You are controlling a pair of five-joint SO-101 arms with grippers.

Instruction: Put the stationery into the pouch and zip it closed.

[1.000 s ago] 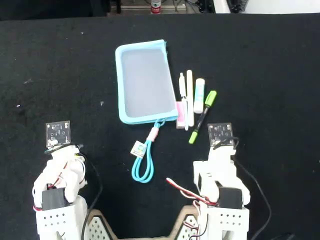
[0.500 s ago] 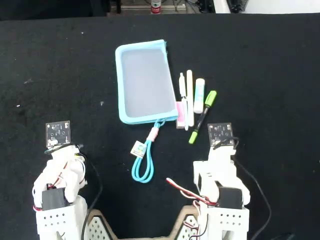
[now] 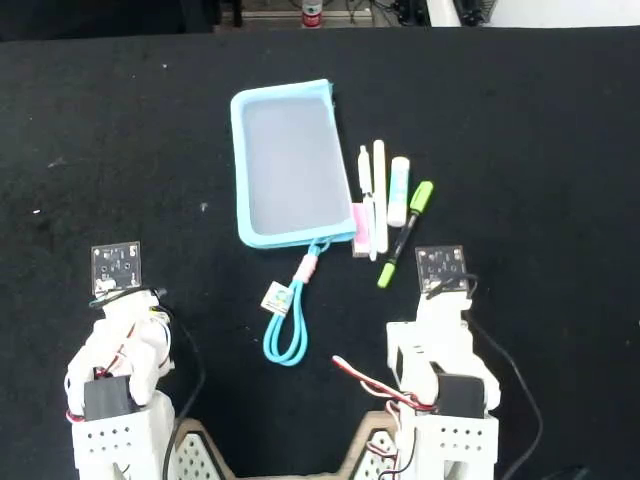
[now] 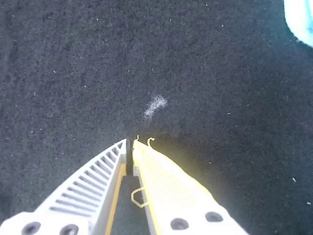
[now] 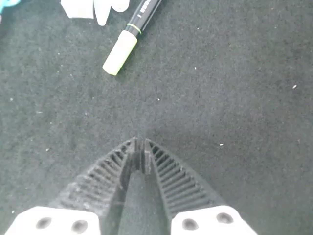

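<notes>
Left gripper and right gripper sit near the bases, both pressed together over black table. Farther out, green highlighter, glue stick and white pens lie just beside teal pouch, which is flat mid-table.

A robotics lab workstation, by the look of it: a bench covered in black cloth carries a white printed left arm and right arm with exposed red-and-white wiring, and tangled cables and a bottle lie beyond its far edge.
</notes>
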